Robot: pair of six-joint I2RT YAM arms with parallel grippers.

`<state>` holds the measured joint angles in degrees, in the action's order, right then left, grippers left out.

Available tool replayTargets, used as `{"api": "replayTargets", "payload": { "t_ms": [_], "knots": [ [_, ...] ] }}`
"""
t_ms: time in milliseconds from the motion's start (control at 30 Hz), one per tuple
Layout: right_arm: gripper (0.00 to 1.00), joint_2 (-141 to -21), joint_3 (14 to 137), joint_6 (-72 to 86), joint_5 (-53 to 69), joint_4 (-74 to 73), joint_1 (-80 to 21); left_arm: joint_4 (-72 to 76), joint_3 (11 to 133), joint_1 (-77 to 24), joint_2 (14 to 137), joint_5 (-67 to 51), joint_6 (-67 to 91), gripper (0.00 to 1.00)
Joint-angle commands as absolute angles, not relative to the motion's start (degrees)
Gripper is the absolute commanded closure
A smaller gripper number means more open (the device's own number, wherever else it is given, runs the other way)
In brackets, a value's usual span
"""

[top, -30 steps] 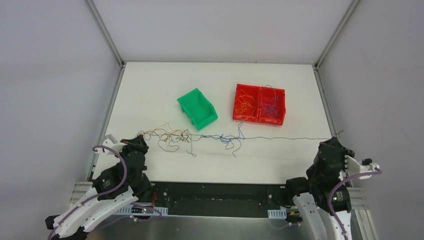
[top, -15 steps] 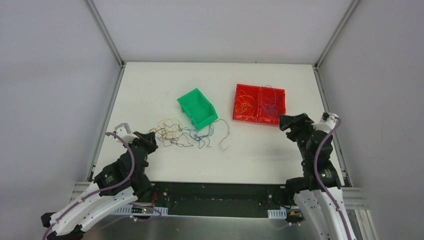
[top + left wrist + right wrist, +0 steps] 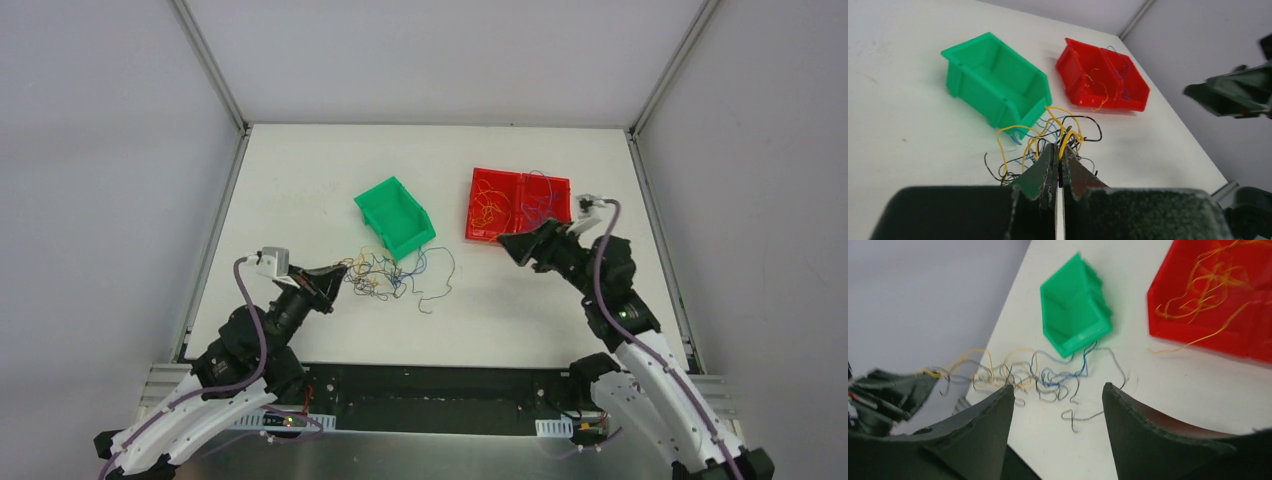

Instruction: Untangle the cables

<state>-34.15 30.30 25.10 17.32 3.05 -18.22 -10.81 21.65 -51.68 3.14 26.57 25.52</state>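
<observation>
**Tangle held at its left end; right jaws open and empty**

The cables (image 3: 392, 278) lie as a loose snarl of yellow, blue and black wire on the worktop (image 3: 300, 170), just in front of the green bin (image 3: 395, 218). Some loops touch the bin's near wall. One thin dark strand curls out to the right of the heap and lies flat by itself.

The left gripper (image 3: 1058, 150) meets the snarl at its left end. Its jaws are pressed together on the wire, and a yellow loop rises straight out from between the tips. Black strands seem to be caught there too, though the wrist view is too crowded to be sure.

The right gripper (image 3: 1058, 386) is above the worktop to the right of the heap, apart from it and pointing towards it. Its jaws are spread wide with nothing between them.

Further right stands the red bin (image 3: 470, 225), which has two compartments. Orange strands (image 3: 488, 212) lie in the left one, with one trailing over the near wall. Blue strands (image 3: 540, 210) lie in the right one. The green bin looks bare inside.
</observation>
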Motion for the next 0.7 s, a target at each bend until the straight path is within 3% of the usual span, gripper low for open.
{"api": "replayTargets", "payload": {
  "t_ms": [0,167,333,667],
  "knots": [
    [0.32,-42.18,34.08,17.15,18.51,7.43,-31.26,-3.02,20.83,-51.49,0.76,15.19,19.93,1.00],
    [0.31,-51.11,36.18,10.78,15.77,8.86,-41.74,-0.45,21.55,-51.50,0.52,6.36,18.03,1.00],
    [0.35,-55.64,35.09,9.83,18.75,13.75,-43.30,2.69,22.35,-51.49,2.12,0.46,17.76,1.00],
    [0.34,-61.48,36.23,9.78,13.81,12.81,-43.73,6.58,26.89,-51.49,7.87,2.54,18.17,1.00]
  ]
}}
